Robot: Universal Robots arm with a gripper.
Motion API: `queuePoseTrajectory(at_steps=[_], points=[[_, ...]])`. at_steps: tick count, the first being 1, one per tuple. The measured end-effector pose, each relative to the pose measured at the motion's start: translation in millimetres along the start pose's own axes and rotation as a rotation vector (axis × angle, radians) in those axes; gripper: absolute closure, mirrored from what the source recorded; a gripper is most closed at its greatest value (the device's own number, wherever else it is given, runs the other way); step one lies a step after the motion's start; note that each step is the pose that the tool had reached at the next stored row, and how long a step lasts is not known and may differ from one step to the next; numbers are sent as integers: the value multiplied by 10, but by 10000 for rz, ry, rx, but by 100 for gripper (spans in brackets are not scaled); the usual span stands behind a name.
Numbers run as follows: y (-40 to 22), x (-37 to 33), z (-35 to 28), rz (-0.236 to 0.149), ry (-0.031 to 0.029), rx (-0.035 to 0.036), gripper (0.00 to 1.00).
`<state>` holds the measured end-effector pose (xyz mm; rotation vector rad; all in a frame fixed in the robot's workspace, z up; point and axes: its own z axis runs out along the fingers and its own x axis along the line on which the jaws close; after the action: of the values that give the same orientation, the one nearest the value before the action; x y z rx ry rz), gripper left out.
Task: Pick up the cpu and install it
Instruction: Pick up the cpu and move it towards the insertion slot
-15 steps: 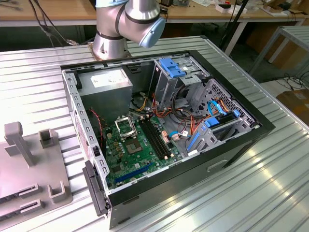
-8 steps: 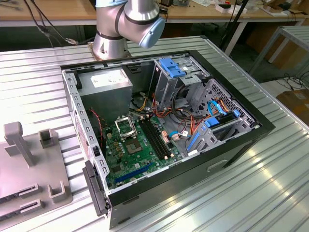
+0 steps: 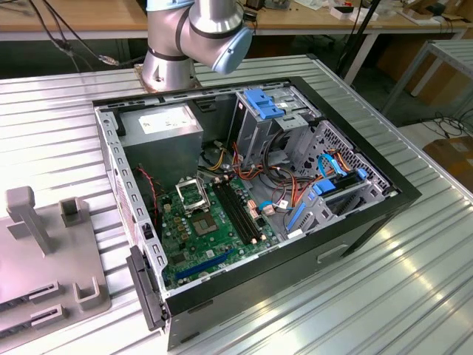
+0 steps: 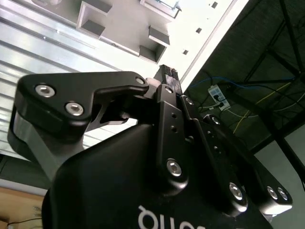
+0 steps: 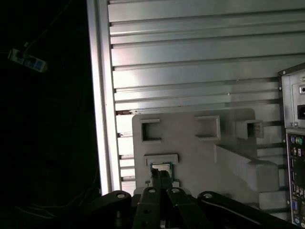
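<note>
First wrist view is showing the clenched gripper [image 5: 159, 175] pointing at the thin, square, silvery cpu [image 5: 162, 167]. The cpu is lying recessed in a matte grey plate [image 5: 190, 157], which is sitting at eight o'clock from the case [image 3: 281, 270] in the exterior view.

Ribbed metal table [image 3: 414, 296]; seemingly wooden benches [image 3: 74, 18].

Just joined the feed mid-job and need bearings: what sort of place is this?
Likely a robotics lab or workshop: an open computer case lies on a ribbed aluminium table, a grey fixture plate sits beside it, and wooden benches stand behind.
</note>
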<state>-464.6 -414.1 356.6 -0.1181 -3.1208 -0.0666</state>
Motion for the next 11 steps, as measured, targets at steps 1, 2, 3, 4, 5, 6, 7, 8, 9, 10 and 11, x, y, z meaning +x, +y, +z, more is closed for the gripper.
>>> queuePoseTrajectory(at_steps=[1,2,3,4,5,6,7,8,9,10,11], points=[[0,2,0,1,1,1,89],[0,5,0,1,1,1,89],[0,5,0,1,0,1,89],[0,5,0,1,1,1,89],[0,5,0,1,1,1,89],[0,5,0,1,0,0,89],[0,6,0,1,1,1,89],[0,6,0,1,1,1,89],[0,6,0,1,0,1,89],[0,6,0,1,0,1,89],[0,7,0,1,1,1,89]])
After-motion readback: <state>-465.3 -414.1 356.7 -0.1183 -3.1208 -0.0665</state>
